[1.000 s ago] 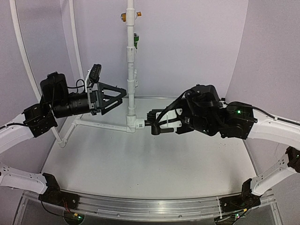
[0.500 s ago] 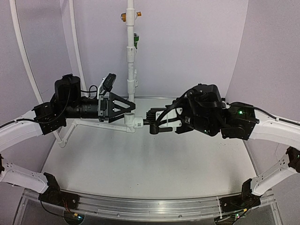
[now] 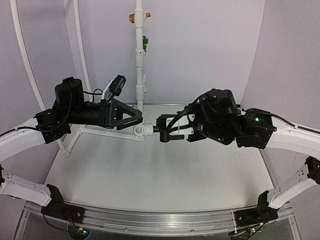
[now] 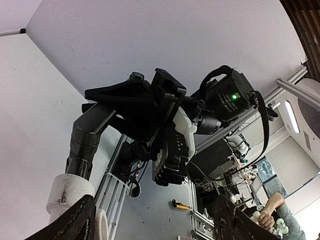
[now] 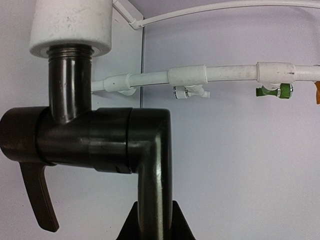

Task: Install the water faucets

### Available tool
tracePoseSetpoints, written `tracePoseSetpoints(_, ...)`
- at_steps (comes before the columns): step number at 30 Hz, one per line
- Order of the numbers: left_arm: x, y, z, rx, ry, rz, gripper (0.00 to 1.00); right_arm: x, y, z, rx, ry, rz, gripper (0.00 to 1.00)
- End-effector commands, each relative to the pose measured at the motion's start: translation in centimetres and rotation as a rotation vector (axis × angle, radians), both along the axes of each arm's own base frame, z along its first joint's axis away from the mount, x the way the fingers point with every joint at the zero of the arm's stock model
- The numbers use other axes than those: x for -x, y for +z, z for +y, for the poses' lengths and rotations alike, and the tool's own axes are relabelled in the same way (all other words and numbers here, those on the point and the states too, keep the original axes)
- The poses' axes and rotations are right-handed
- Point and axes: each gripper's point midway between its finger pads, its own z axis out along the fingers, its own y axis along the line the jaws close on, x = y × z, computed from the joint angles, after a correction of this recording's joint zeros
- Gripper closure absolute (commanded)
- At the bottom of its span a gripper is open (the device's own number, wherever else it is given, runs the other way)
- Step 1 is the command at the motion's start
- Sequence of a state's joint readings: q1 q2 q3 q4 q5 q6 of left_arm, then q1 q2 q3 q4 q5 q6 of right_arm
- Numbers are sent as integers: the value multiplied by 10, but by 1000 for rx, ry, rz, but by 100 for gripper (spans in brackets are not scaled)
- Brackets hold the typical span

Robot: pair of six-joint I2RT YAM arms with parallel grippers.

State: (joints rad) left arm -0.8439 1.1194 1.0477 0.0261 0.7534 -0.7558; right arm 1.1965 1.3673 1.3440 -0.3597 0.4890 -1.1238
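**Faucet at the fitting, gripped from the right**

The right hand (image 3: 172,131) is clenched on the black faucet (image 5: 100,137), whose threaded stem enters the white pipe fitting (image 3: 141,131) above the surface (image 3: 150,175). The left hand (image 3: 136,122), fingers spread and unclamped, is beside that fitting on the opposite side.

No legible text, labels or numbers (all three views).
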Motion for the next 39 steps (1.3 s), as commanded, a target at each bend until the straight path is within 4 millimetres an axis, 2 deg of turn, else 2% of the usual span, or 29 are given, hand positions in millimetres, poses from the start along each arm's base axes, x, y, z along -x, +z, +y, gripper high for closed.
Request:
tracePoseSetpoints(1,13,22,3,36,-38,-59,21,-6,70,3,-239,-53,-68,100)
tracePoseSetpoints(8,18,11,-1,-13,-35,-63,20,-10,78,5,-255,-74,-81,100)
tracePoseSetpoints(15,8,1,6,-33,56,-72,15,-10,87,6,-290,-75,-78,100)
tracePoseSetpoints(26,4,-11,2,-54,61,-61,11,-11,96,9,-326,-79,-74,100)
tracePoseSetpoints(34,4,-19,6,-65,82,-44,9,-10,101,9,-345,-72,-71,100)
tracePoseSetpoints(39,-5,-18,11,-63,131,-48,6,-6,101,10,-342,-48,-67,100)
